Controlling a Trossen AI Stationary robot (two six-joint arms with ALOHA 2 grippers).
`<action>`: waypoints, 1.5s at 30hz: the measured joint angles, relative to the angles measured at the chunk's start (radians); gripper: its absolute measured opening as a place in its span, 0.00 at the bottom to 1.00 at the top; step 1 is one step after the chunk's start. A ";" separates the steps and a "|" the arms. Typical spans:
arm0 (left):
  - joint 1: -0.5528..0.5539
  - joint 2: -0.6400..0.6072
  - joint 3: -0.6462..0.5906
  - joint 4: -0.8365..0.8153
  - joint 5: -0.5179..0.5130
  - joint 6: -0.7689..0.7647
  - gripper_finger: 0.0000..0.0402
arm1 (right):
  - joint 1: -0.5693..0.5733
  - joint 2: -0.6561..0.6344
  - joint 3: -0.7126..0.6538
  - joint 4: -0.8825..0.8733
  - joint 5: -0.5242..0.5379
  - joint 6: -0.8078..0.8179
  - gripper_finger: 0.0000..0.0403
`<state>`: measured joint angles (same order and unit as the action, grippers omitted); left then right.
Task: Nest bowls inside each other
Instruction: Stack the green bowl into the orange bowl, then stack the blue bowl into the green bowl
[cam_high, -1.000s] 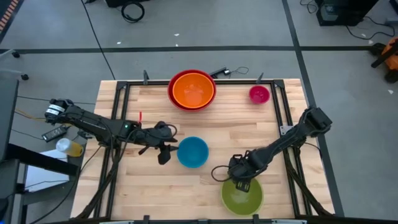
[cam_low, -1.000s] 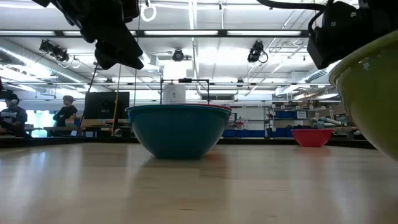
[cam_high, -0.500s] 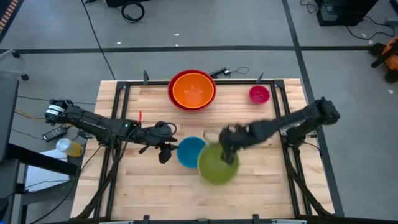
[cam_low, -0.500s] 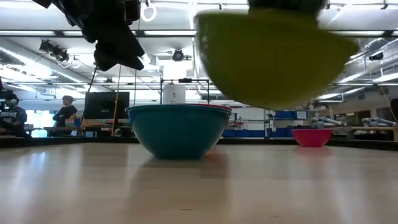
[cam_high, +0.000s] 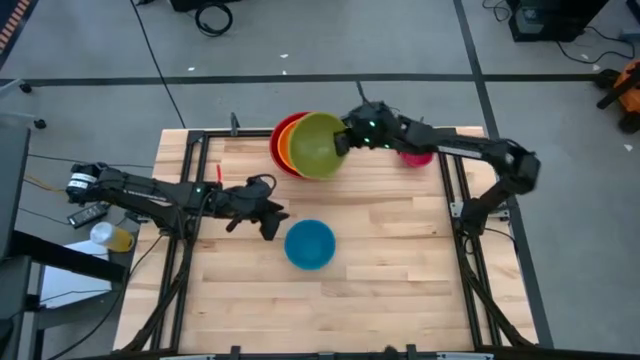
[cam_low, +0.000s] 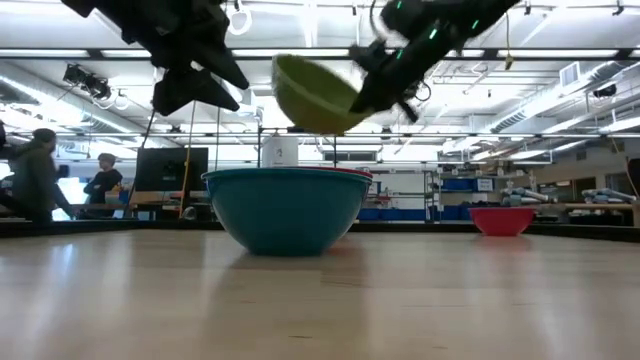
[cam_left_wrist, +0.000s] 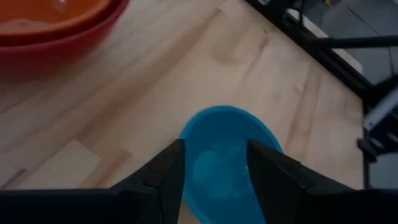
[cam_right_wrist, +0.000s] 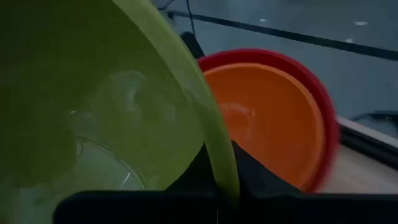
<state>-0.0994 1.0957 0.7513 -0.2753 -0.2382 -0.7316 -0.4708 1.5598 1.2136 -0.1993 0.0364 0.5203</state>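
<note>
The green bowl (cam_high: 318, 146) hangs tilted in the air over the orange bowl (cam_right_wrist: 267, 118), which sits nested in the red bowl (cam_right_wrist: 326, 118) at the table's far edge. My right gripper (cam_high: 349, 136) is shut on the green bowl. The blue bowl (cam_high: 309, 244) stands on its base at mid-table. My left gripper (cam_high: 272, 222) hovers open just left of the blue bowl, raised above it, with nothing between its fingers (cam_left_wrist: 168, 168). The small pink bowl (cam_low: 502, 220) stands at the far right, partly hidden under my right arm in the high view. My right gripper pinches the green bowl's rim (cam_right_wrist: 214, 137), one finger inside the bowl and one outside against the wall. The fingers reach in from the table's right, slanting down. The bowl is lifted clear and tilted, its opening turned partly toward the gripper (cam_low: 375, 85).
A black frame (cam_high: 200, 140) runs round the tabletop. A small red object (cam_high: 226, 186) lies near my left arm. Bare wood lies along the near half of the table. People stand in the room far behind the table.
My right gripper has carried the green bowl from the near right of the table up and past the blue bowl toward the far edge, ending over the orange and red bowls; the bowl has tipped. My left gripper has shifted a little toward the far edge.
</note>
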 joint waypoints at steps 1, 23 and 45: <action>0.008 0.000 0.000 -0.003 0.000 -0.005 0.43 | -0.018 0.032 -0.001 0.037 -0.009 0.004 0.04; 0.031 0.004 0.000 -0.017 -0.045 -0.200 0.43 | -0.135 0.267 -0.002 0.195 -0.063 0.020 0.46; -0.001 0.004 0.000 -0.036 -0.045 -0.201 0.43 | -0.127 0.163 -0.002 -0.018 0.100 -0.060 0.53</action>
<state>-0.1005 1.0995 0.7513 -0.3108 -0.2836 -0.9323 -0.5979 1.7226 1.2116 -0.2169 0.1365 0.4603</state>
